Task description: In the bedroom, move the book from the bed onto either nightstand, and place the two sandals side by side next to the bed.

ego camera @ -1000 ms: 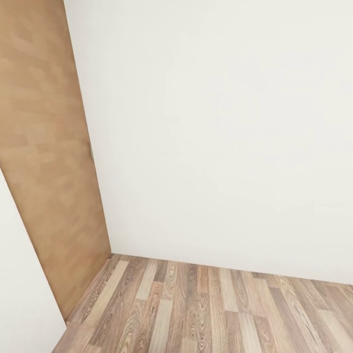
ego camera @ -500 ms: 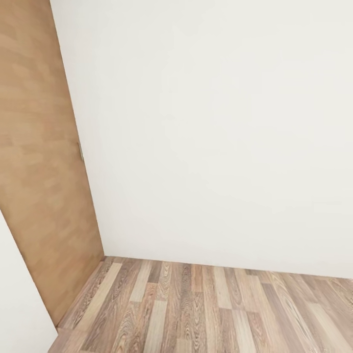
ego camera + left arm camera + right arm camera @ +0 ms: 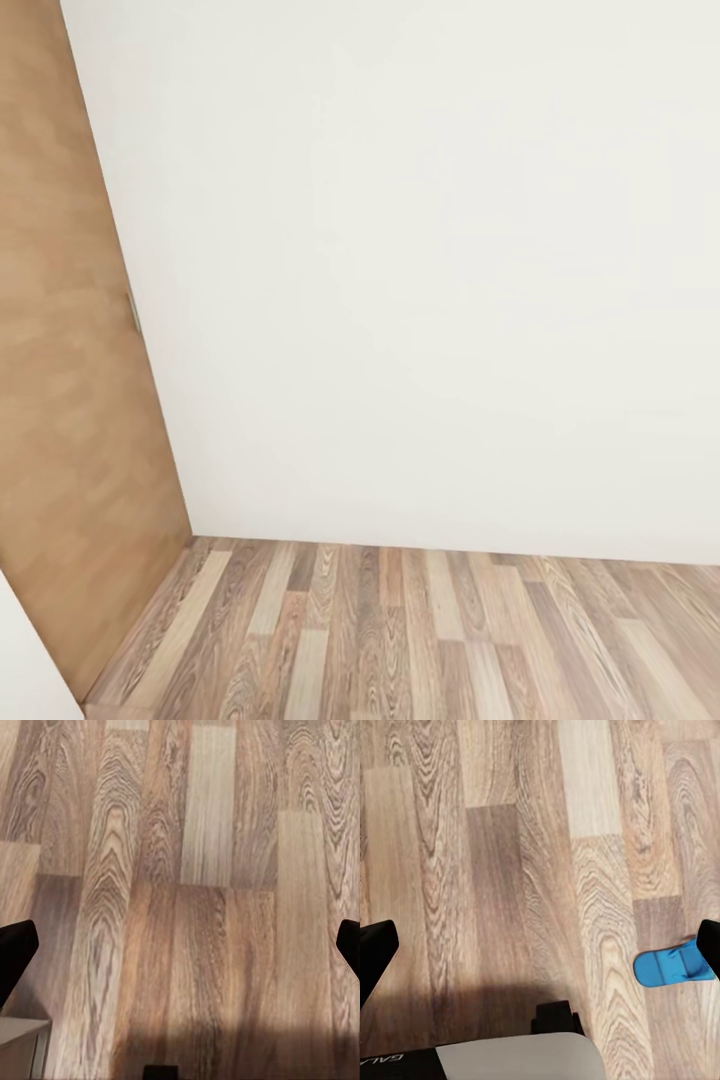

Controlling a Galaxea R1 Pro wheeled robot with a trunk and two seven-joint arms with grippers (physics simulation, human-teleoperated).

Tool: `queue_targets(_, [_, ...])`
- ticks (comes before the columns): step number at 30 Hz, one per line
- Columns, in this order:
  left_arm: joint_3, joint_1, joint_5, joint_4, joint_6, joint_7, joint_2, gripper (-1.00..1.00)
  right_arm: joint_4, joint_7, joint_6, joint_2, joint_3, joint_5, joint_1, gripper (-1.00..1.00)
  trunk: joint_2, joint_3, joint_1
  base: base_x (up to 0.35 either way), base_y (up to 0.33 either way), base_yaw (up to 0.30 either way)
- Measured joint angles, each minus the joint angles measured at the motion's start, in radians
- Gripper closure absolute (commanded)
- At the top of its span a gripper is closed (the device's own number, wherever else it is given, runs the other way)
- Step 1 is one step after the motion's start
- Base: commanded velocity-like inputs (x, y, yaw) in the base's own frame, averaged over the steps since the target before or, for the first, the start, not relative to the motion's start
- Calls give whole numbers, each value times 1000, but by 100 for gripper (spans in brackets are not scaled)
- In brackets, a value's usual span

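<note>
Ahead we see brown wood panel (image 3: 60,400) at left, white wall (image 3: 420,280), plank floor (image 3: 400,640) below. Our left jaws (image 3: 180,952) spread wide, empty, over planks. Our right jaws (image 3: 540,952) likewise spread; blue sandal (image 3: 671,966) on floor beside one fingertip.

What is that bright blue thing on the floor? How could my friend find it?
Look at the wood-plank floor under the robot's right tool. Near one of its dark fingertips lies a sandal, part of it hidden behind that fingertip. It is the one bright blue, rounded thing among the brown planks.
</note>
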Motion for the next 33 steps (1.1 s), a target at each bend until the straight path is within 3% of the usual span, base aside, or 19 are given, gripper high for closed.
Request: queue_targets(33, [0, 0, 0, 0, 0, 0, 1, -100, 2, 0, 0, 0, 0, -1, 0, -100, 0, 0, 0, 332, 0, 0])
